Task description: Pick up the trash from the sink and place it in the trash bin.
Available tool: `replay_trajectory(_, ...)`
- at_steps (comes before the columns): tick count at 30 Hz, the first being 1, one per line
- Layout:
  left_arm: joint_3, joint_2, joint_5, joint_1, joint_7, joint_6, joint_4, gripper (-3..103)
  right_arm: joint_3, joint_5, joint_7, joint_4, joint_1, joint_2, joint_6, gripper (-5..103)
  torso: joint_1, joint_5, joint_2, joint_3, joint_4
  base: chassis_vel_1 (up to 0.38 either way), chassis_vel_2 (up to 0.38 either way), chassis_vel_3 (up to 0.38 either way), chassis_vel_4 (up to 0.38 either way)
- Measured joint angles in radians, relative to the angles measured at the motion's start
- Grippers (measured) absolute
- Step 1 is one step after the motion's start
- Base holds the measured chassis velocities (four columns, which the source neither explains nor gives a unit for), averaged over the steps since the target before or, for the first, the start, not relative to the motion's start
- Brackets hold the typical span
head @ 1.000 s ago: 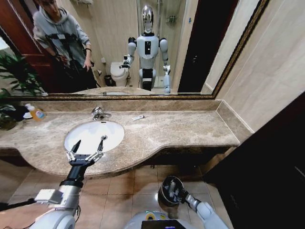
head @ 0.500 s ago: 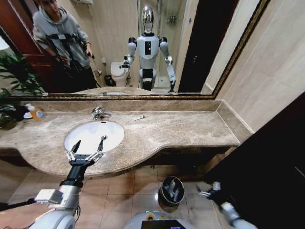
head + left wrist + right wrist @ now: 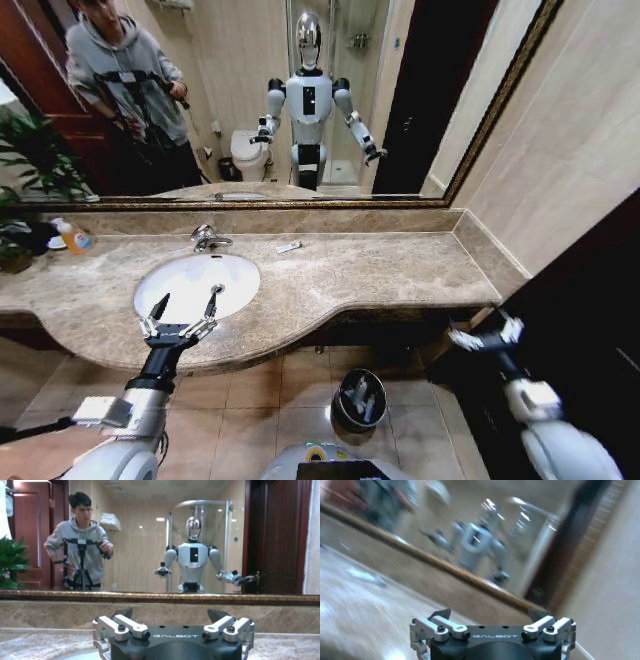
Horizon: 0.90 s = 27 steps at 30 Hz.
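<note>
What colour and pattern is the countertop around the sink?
Mottled brown marble countertop, framing the white sink; clearest in the head view.

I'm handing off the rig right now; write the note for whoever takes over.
Left claw: open, empty, held over the front rim of the sink.
Right claw: open, empty, raised off the right end of the counter, above and to the right of the trash bin.
Bin stands on the floor below the counter; some small items lie inside it.
Sink basin looks bare of trash.
One small white packet lies on the counter to the right of the sink; it may be what is left.
</note>
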Motion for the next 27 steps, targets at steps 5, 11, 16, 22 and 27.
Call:
replay_trajectory(5, 0.0, 0.0, 0.0, 0.0, 0.0, 0.0, 0.0, 100, -0.242, 0.067, -0.016, -0.052, 0.253, -0.102, -0.099, 100, 0.0, -0.0003, 0.0, 0.0, 0.0001, 0.0, 0.0, 0.0, 0.0)
replay_trajectory(11, 0.0, 0.0, 0.0, 0.0, 0.0, 0.0, 0.0, 100, -0.574, 0.163, -0.119, -0.258, 0.632, -0.229, -0.094, 100, 0.0, 0.0001, 0.0, 0.0, 0.0002, 0.0, 0.0, 0.0, 0.0)
replay_trajectory(16, 0.0, 0.0, 0.0, 0.0, 0.0, 0.0, 0.0, 100, -0.868, 0.212, -0.184, -0.397, 0.944, -0.293, -0.103, 100, 0.0, -0.0008, 0.0, 0.0, 0.0, 0.0, 0.0, 0.0, 0.0)
replay_trajectory(22, 0.0, 0.0, 0.0, 0.0, 0.0, 0.0, 0.0, 100, -1.096, 0.209, -0.223, -0.511, 1.171, -0.226, -0.131, 100, 0.0, -0.0001, 0.0, 0.0, -0.0003, 0.0, 0.0, 0.0, 0.0)
replay_trajectory(27, 0.0, 0.0, 0.0, 0.0, 0.001, 0.0, 0.0, 100, -1.236, 0.148, -0.299, -0.62, 1.369, -0.141, -0.162, 100, 0.0, -0.0005, 0.0, 0.0, 0.0001, 0.0, 0.0, 0.0, 0.0)
